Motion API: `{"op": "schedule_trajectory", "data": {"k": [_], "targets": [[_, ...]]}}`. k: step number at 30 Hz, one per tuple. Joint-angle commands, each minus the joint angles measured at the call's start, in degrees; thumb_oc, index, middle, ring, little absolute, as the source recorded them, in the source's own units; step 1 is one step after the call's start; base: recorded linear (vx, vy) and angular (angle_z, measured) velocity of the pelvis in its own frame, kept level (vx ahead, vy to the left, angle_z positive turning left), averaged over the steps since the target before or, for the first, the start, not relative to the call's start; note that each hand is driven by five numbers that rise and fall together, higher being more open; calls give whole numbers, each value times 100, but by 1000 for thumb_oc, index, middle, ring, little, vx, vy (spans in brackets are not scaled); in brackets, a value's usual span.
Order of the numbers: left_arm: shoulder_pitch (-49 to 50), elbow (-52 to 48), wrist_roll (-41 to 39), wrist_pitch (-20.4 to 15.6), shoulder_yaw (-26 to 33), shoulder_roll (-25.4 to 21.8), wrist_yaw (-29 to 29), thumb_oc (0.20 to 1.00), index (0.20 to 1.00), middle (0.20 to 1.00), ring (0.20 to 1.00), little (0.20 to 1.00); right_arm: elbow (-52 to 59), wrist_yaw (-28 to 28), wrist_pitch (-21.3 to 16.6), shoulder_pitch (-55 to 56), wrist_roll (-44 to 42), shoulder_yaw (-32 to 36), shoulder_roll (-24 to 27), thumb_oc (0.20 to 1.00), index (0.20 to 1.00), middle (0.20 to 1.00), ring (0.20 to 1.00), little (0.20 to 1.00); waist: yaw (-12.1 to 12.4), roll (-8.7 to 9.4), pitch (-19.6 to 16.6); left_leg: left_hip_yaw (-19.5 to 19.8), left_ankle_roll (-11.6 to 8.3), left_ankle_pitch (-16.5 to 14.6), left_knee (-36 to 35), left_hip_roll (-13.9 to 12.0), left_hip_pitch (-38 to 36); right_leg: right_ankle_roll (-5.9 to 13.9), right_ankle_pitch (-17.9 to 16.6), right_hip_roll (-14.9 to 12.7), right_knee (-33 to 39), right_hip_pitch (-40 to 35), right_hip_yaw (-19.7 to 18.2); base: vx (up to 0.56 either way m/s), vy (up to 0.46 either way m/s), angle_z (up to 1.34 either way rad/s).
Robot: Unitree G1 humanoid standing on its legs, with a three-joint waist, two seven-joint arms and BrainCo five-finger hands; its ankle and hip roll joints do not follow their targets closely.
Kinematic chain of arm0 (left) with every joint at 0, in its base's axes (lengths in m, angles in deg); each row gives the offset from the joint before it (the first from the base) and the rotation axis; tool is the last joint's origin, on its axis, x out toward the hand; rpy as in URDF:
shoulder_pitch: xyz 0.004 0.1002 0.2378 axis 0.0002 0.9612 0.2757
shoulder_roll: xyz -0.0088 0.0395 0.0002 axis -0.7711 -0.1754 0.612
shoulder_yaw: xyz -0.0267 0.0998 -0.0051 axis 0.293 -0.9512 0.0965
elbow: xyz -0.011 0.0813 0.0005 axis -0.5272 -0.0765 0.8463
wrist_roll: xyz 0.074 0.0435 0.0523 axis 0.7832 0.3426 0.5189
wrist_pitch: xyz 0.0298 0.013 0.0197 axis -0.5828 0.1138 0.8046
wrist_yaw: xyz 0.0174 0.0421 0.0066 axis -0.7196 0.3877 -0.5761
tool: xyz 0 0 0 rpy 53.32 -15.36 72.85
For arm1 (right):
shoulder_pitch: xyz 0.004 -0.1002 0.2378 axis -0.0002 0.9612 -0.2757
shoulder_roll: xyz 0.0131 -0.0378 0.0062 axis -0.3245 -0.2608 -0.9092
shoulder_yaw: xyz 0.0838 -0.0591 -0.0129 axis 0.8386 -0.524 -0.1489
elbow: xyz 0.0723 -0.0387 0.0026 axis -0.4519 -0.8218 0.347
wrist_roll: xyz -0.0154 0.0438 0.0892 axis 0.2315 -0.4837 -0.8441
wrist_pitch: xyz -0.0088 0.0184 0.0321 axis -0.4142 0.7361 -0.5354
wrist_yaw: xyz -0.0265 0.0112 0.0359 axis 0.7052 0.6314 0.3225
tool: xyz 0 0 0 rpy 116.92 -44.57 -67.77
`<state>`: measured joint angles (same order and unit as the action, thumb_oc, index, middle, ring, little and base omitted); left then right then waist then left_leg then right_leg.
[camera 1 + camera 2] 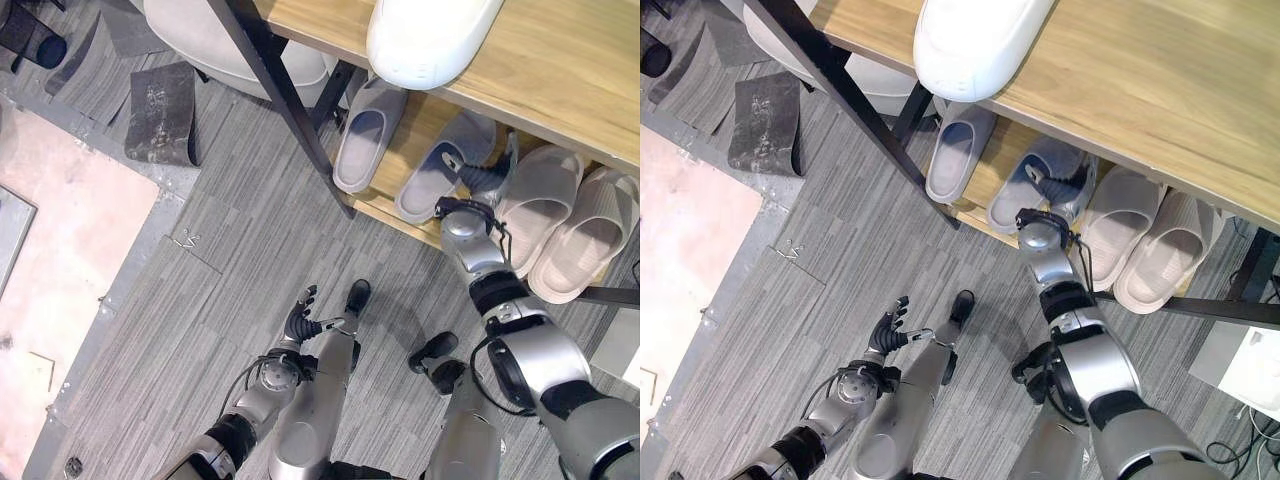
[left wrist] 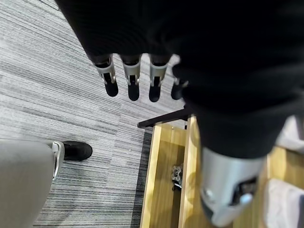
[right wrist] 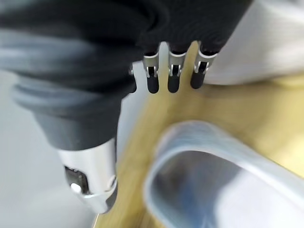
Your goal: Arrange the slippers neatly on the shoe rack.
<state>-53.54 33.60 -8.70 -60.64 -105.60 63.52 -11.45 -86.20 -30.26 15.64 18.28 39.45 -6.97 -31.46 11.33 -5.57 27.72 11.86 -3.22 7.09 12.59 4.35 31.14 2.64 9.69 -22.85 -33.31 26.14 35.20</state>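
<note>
Four slippers (image 1: 440, 170) line the shoe rack (image 1: 560, 70); right hand (image 1: 480, 175) above one.

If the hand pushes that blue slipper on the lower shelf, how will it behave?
The blue slipper looks like thick moulded foam, so probably light and springy rather than floppy. Lying flat on the smooth wooden shelf, it should slide, not tip. The right hand is at it.

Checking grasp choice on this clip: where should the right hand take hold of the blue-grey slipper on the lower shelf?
Probably the heel rim of the blue-grey slipper, from the open front of the shoe rack: the heel faces outward, the toe points inward. The right hand hovers beside the upper, fingers straight.
</note>
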Motion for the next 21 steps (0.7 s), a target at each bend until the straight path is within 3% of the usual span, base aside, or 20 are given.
{"op": "schedule_trajectory", "data": {"k": [1, 6, 11, 15, 21], "targets": [[-120, 12, -15, -28, -105, 16, -19, 1000, 1000, 1000, 1000, 1000, -111, -403, -766, 21, -1245, 43, 87, 1000, 1000, 1000, 1000, 1000, 158, 189, -95, -151, 162, -1102, 472, 251, -345, 577, -377, 182, 932, -234, 24, 0, 0, 0], [-81, -41, -66, 2, -125, -56, 157, 1000, 1000, 1000, 1000, 1000, -967, -1164, -825, -269, -2456, 307, 156, 1000, 1000, 1000, 1000, 1000, 334, 74, -40, -104, 148, -1101, 454, 276, -345, 595, -360, 172, 917, -222, 53, 6, -30, 2], [-75, 7, 15, -8, -168, -82, 311, 1000, 1000, 1000, 1000, 1000, -1513, -1535, -767, -594, -2740, 305, 390, 1000, 1000, 1000, 1000, 1000, 487, -12, -8, -40, 147, -1077, 430, 304, -341, 610, -354, 156, 918, -218, 85, 11, -33, 6], [-44, 148, 27, -85, -197, -20, 436, 1000, 1000, 1000, 1000, 1000, -1678, -1688, -498, -1005, -1785, -316, 603, 1000, 1000, 1000, 1000, 1000, 650, -78, -1, -7, 136, -1008, 385, 323, -301, 622, -363, 142, 929, -196, 142, 6, -16, 7], [-36, 337, 42, -114, -228, 55, 466, 1000, 1000, 1000, 1000, 1000, -1618, -1790, -412, -1159, -1269, -706, 441, 1000, 1000, 1000, 1000, 1000, 707, -79, -10, 23, 145, -994, 380, 351, -296, 616, -377, 152, 933, -181, 153, 14, -9, 7]]}}
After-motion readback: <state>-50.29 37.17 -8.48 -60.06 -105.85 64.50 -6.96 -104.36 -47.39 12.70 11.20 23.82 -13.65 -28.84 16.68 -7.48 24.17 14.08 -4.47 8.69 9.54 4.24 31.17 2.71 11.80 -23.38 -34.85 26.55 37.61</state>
